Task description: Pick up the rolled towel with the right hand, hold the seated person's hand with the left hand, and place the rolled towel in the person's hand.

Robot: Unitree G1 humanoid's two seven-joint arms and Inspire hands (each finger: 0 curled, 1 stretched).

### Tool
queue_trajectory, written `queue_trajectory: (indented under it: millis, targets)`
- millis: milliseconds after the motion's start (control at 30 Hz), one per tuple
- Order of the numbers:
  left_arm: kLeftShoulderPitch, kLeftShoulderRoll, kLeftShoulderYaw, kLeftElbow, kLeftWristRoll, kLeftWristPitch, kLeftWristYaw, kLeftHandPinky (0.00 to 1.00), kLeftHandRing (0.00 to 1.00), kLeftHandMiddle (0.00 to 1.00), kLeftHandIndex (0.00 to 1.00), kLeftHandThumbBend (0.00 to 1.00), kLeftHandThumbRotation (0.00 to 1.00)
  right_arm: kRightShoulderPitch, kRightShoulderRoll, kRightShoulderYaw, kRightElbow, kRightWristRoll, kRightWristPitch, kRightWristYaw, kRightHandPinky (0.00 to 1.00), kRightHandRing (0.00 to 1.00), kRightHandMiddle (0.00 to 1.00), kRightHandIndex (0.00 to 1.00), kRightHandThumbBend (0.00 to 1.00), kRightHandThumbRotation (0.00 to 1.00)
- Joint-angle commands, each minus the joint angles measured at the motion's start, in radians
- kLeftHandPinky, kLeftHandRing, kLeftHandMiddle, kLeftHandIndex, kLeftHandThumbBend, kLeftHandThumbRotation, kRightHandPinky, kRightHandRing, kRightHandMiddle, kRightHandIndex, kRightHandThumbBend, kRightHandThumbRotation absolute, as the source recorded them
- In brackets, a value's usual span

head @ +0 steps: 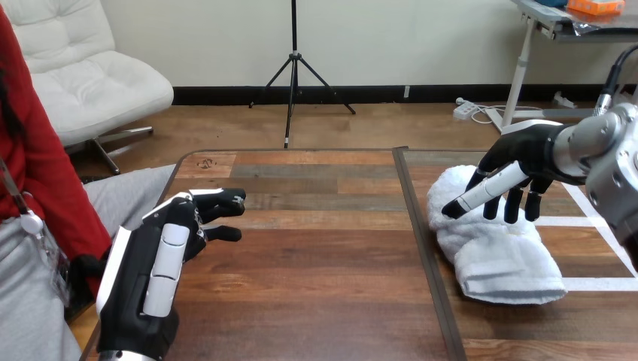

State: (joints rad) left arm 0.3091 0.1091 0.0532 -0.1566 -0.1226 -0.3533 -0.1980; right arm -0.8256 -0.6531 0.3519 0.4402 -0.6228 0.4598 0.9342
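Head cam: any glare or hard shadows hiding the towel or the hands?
Head view: the light is soft and even. The rolled towel is bright, yet its folds read clearly, with a thin shadow under its near edge. There is no glare spot on the table. The right hand over the towel and the left hand show dark and distinct.

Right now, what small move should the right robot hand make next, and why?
Probably close the right robot hand round the white rolled terry towel: its fingers hang straight over the towel's far end, gripping nothing, and the towel lies on the brown wooden table.
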Motion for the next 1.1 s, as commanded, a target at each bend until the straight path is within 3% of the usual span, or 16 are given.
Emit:
queue_trajectory:
  millis: [0, 167, 433, 567, 767, 867, 1033, 1067]
  targets:
    - [-0.066, 0.001, -0.002, -0.015, 0.005, -0.02, 0.0, 0.6, 0.72, 0.71, 0.56, 0.72, 1.0, 0.013, -0.094, -0.116, -0.338, 0.02, 0.03, -0.004, 0.36, 0.45, 0.52, 0.62, 0.91, 0.45]
    - [-0.063, -0.001, -0.005, -0.015, 0.007, -0.02, 0.002, 0.59, 0.72, 0.71, 0.56, 0.73, 1.0, 0.038, -0.094, -0.156, -0.396, 0.035, 0.045, -0.013, 0.35, 0.43, 0.51, 0.63, 0.88, 0.46]
    - [-0.064, -0.004, -0.006, -0.007, 0.003, -0.029, -0.002, 0.59, 0.72, 0.71, 0.56, 0.73, 1.0, 0.069, -0.09, -0.183, -0.466, 0.016, 0.079, -0.033, 0.35, 0.44, 0.52, 0.66, 0.86, 0.49]
    - [-0.061, -0.005, -0.007, -0.012, 0.005, -0.024, 0.002, 0.6, 0.72, 0.71, 0.56, 0.73, 1.0, 0.095, -0.078, -0.21, -0.5, 0.019, 0.085, -0.063, 0.35, 0.46, 0.54, 0.67, 0.85, 0.49]
    - [-0.059, -0.005, -0.008, -0.012, 0.002, -0.026, -0.002, 0.6, 0.72, 0.7, 0.55, 0.74, 1.0, 0.138, -0.051, -0.261, -0.552, 0.037, 0.082, -0.116, 0.3, 0.41, 0.5, 0.68, 0.84, 0.47]
    - [-0.056, -0.005, -0.008, -0.014, 0.002, -0.025, -0.003, 0.6, 0.72, 0.7, 0.55, 0.74, 1.0, 0.16, -0.037, -0.282, -0.573, 0.045, 0.082, -0.148, 0.31, 0.44, 0.53, 0.69, 0.82, 0.45]
    - [-0.055, -0.004, -0.007, -0.009, 0.011, -0.038, -0.001, 0.6, 0.72, 0.7, 0.55, 0.74, 1.0, 0.199, -0.018, -0.289, -0.604, 0.026, 0.092, -0.225, 0.45, 0.6, 0.66, 0.73, 0.85, 0.48]
    - [-0.055, -0.005, -0.007, -0.007, 0.012, -0.041, -0.001, 0.6, 0.72, 0.7, 0.55, 0.73, 1.0, 0.207, -0.012, -0.289, -0.609, 0.02, 0.098, -0.243, 0.52, 0.66, 0.72, 0.76, 0.89, 0.51]
